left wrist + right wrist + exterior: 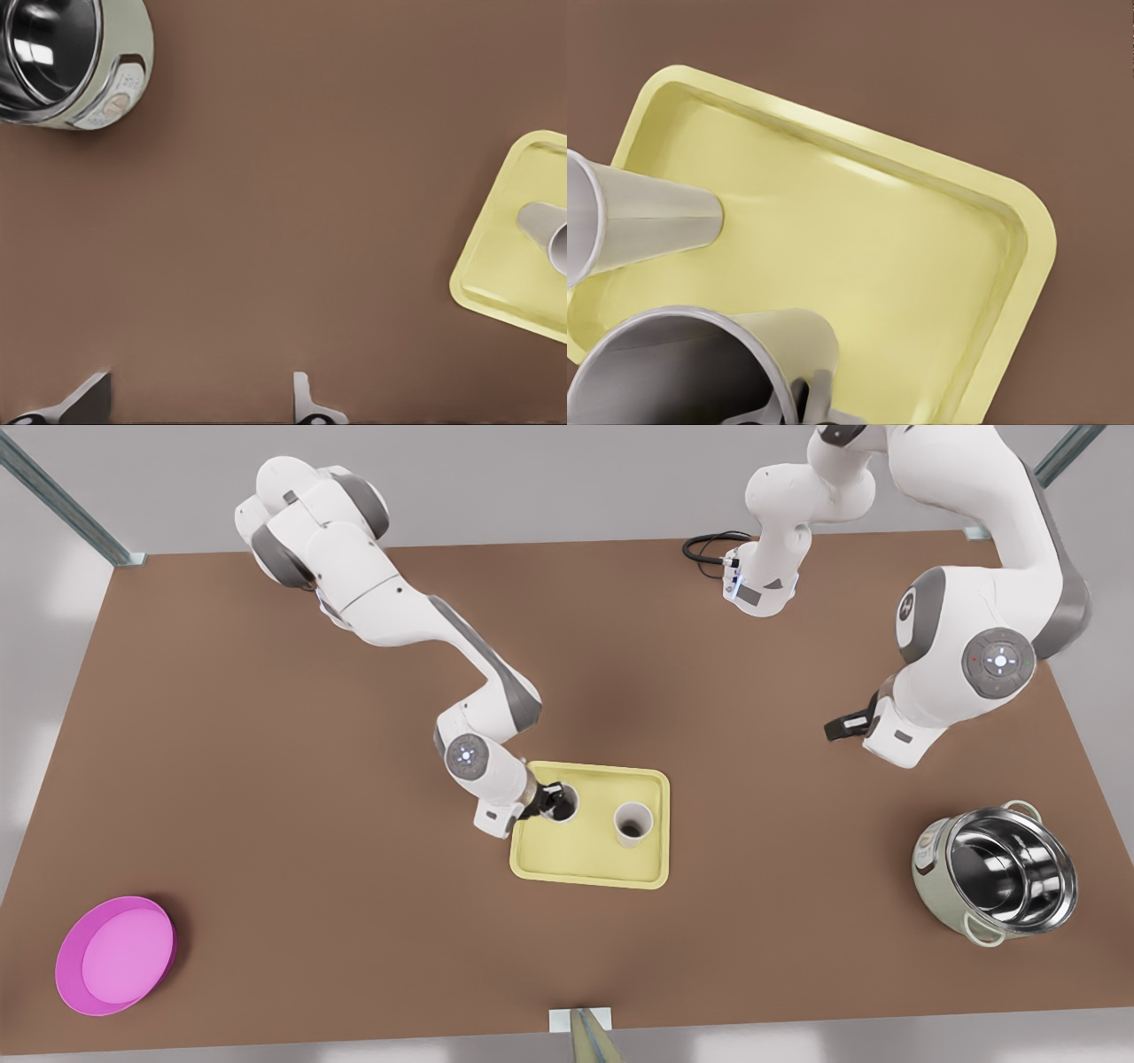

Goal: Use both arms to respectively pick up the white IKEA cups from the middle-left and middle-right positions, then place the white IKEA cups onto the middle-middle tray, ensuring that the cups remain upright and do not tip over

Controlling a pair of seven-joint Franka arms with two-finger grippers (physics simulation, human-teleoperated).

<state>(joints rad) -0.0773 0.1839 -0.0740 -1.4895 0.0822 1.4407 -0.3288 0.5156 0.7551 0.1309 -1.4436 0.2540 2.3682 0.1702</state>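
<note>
The pale yellow tray (586,865) (904,266) (500,266) lies mid-table. Two white IKEA cups stand upright on it. One cup (633,824) (642,221) (542,228) stands free on the side toward the front view's right. The other cup (567,802) (682,363) sits near the tray's edge at the front view's left, with my right gripper (551,802) (802,403) shut on its rim. My left gripper (843,726) (197,403) hangs open and holds nothing, over bare table at the front view's right, well away from the tray.
A large steel pot (997,886) (62,62) stands at the front view's near right. A round magenta plate (115,955) sits at the near left corner. A black cable (709,545) loops at the far table edge.
</note>
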